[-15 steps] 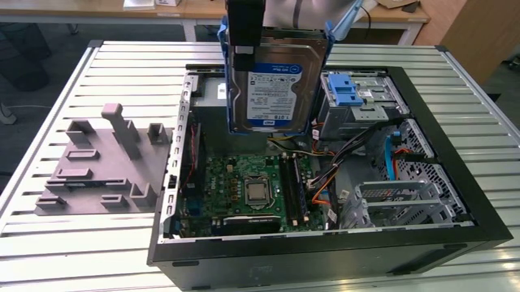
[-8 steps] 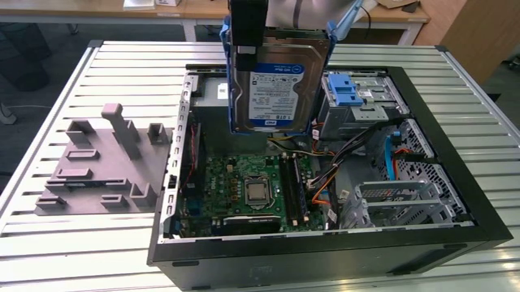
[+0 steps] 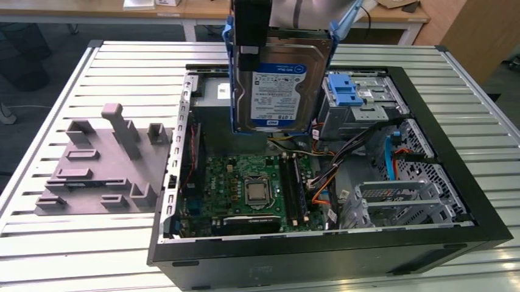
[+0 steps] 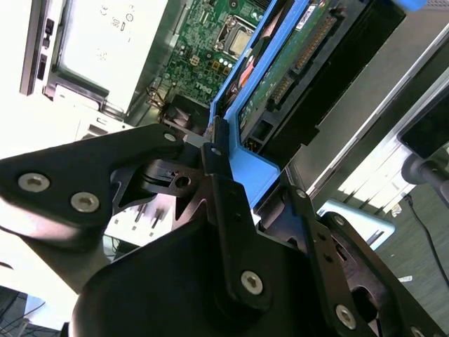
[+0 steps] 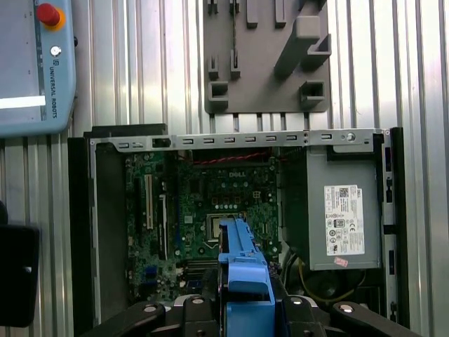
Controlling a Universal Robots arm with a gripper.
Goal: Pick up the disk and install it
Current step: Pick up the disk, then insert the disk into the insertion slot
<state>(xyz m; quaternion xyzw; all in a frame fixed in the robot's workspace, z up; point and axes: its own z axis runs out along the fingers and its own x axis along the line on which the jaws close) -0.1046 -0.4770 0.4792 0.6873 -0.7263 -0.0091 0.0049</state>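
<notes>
End effector (image 4: 245, 172) is clamped on the disk (image 3: 276, 85), hanging above the open computer case (image 3: 325, 261); pickup done, installation not yet.

The disk (image 3: 276, 91) is cased in dull silver metal and framed in blue plastic. The table (image 3: 122, 67) is formed of ribbed pale metal, the holder (image 3: 97, 176) of matt grey plastic.
</notes>
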